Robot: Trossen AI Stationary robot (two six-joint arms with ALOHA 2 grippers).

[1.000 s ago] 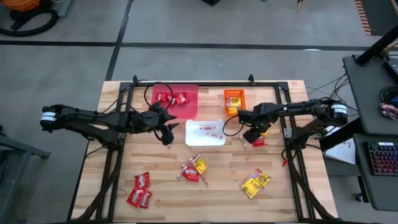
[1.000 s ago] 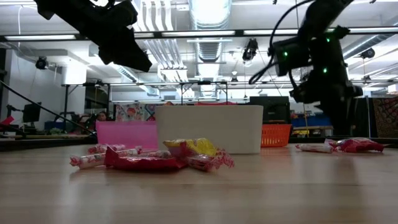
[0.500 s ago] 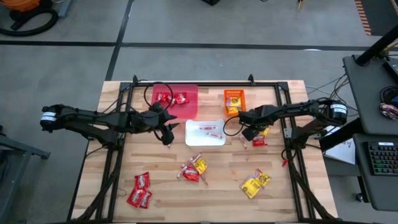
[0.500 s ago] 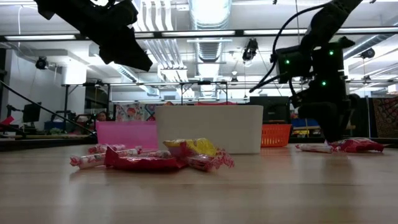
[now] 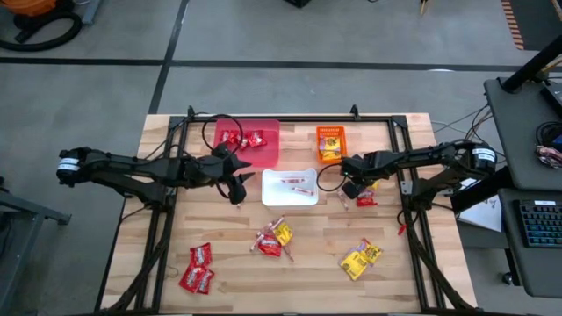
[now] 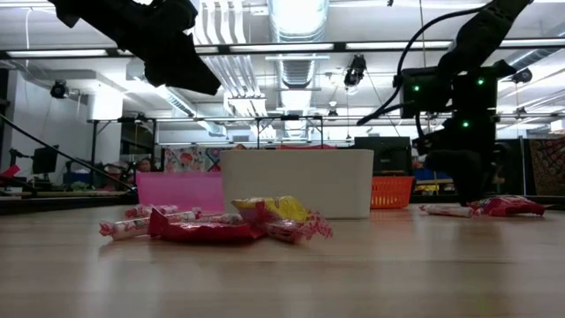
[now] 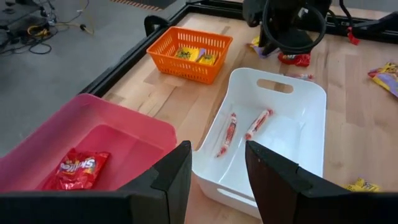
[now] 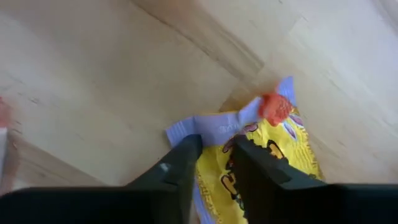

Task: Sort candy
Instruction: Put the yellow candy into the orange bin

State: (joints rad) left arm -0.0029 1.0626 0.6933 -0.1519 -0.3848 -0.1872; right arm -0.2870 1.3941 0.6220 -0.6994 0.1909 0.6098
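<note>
Yellow-orange packet (image 8: 267, 155) with a purple edge and red-orange mark, lying flat on the wooden table (image 5: 439, 263) just right of the white bin (image 5: 290, 188), my right gripper (image 8: 214, 163) lowered onto it, fingers narrowly parted astride its corner, my left gripper (image 7: 216, 171) open, raised between the pink bin (image 7: 93, 134) and white bin.

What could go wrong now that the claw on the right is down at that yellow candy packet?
The right gripper has its fingers nearly together on the yellow packet, close to the packet's edge, so the packet might slip out on lifting. A red packet and a thin stick lie right beside it and could get nudged. The left gripper hangs open by the white bin, waiting.
</note>
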